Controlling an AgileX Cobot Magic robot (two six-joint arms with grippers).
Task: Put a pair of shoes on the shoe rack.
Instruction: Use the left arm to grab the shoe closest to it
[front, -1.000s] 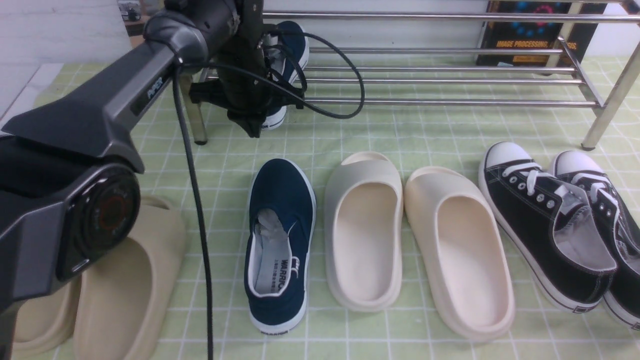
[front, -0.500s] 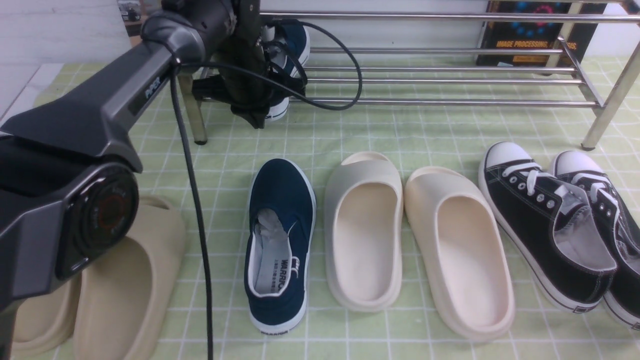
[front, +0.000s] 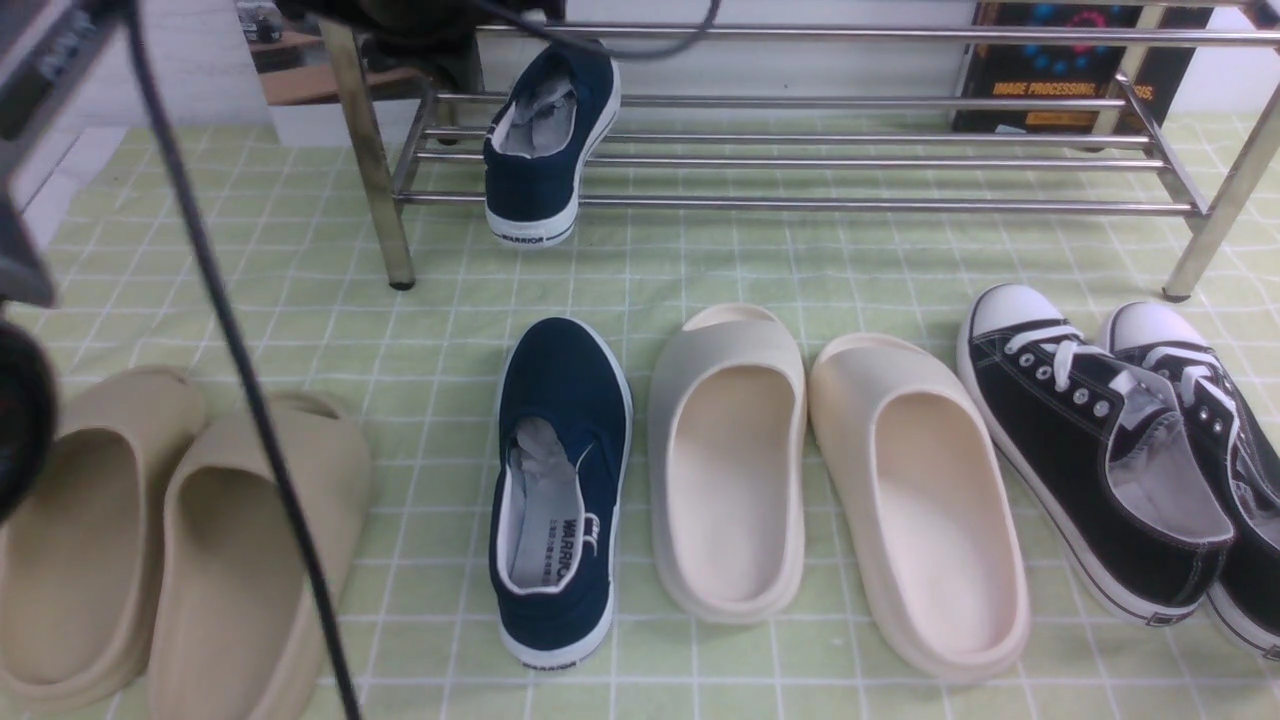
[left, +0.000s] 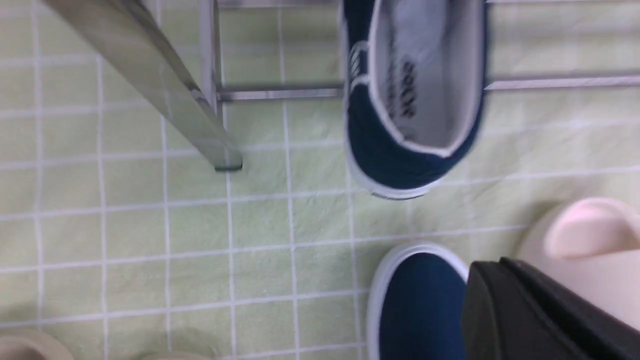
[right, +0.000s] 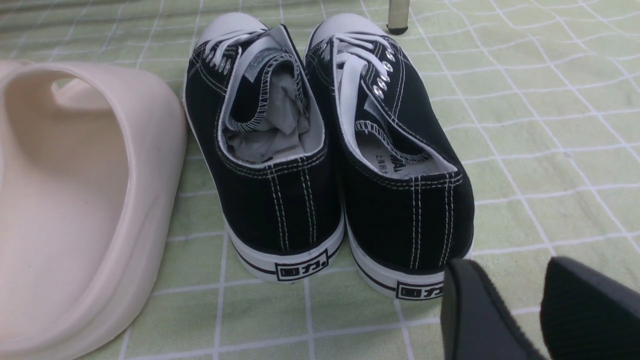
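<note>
- The first navy shoe now lies released on the lower rods of the rack, with its heel overhanging the front rod. A moment ago the left arm still covered it.
- The left gripper has lifted clear, fingers pressed together and holding nothing.
- The second navy shoe remains on the mat, beside the cream slides.
- The right gripper is spread and empty, near the black sneakers.
- Assessment: the task is half done, and the second shoe is still to be fetched.
</note>
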